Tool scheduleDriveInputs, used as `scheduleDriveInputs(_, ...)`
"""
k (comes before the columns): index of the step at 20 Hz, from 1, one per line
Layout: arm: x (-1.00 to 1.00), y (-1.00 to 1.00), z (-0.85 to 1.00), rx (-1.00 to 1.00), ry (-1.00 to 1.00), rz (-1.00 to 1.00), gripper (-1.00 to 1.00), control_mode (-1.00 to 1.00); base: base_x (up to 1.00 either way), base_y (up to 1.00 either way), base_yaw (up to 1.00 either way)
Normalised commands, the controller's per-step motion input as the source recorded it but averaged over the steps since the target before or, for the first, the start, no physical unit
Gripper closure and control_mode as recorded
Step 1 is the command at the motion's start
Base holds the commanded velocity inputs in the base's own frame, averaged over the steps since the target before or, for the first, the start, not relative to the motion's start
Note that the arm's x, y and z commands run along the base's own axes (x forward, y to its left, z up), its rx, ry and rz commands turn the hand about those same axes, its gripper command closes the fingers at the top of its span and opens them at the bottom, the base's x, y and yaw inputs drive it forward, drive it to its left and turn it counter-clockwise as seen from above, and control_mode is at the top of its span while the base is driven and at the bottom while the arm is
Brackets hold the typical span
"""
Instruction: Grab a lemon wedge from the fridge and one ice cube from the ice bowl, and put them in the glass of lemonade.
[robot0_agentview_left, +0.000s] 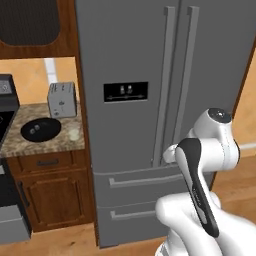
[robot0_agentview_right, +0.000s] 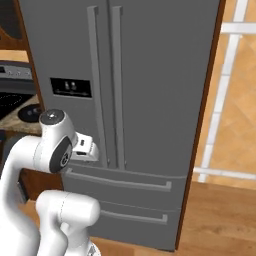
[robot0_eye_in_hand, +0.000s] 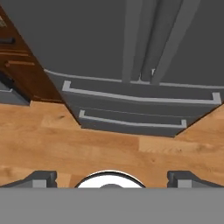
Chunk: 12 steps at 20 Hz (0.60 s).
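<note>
1. Ice bowl (robot0_agentview_left: 41, 129): a wide, shallow, glossy black bowl on the granite tabletop (robot0_agentview_left: 30, 145), left of the fridge. Two small pale cubes lie inside. Judged slippery, hard and light; each would want a pinch across opposite faces, taken from above.
2. Toaster (robot0_agentview_left: 62, 99): stands behind the bowl, clear of it. A low approach from the rear could meet it.
3. Glass of lemonade (robot0_agentview_left: 74, 134): a small pale tumbler just beside the bowl, near the fridge side. Judged fragile and easily tipped; drops should be made from directly over it.
4. Fridge (robot0_agentview_left: 150, 75): tall grey steel, both upper doors closed, two lower drawers closed. The doors are judged stiff and heavy; the proper hold is a long vertical bar handle (robot0_agentview_left: 166, 80), low down, pulling outward.
5. Lemon wedge: not visible; presumably behind the closed doors. Judged tiny, soft and slick, needing a gentle pinch.
6. Gripper (robot0_eye_in_hand: 112, 179): jaws spread wide, nothing between them, facing the lower drawers and the wood floor (robot0_eye_in_hand: 109, 148). In the right base view, the hand sits near the handles' lower ends.
7. Obstruction: the closed doors themselves.
</note>
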Motion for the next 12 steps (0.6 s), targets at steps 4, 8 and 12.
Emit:
scheduleDriveInputs(4,0.0,0.0,0.0,0.0,0.0,0.0,-1.0,1.0,-0.02,0.97,0.0)
scheduleDriveInputs(8,0.0,0.0,0.0,0.0,0.0,0.0,-1.0,1.0,0.0,1.0,0.0)
scheduleDriveInputs(12,0.0,0.0,0.0,0.0,0.0,0.0,-1.0,1.0,0.0,0.98,0.0)
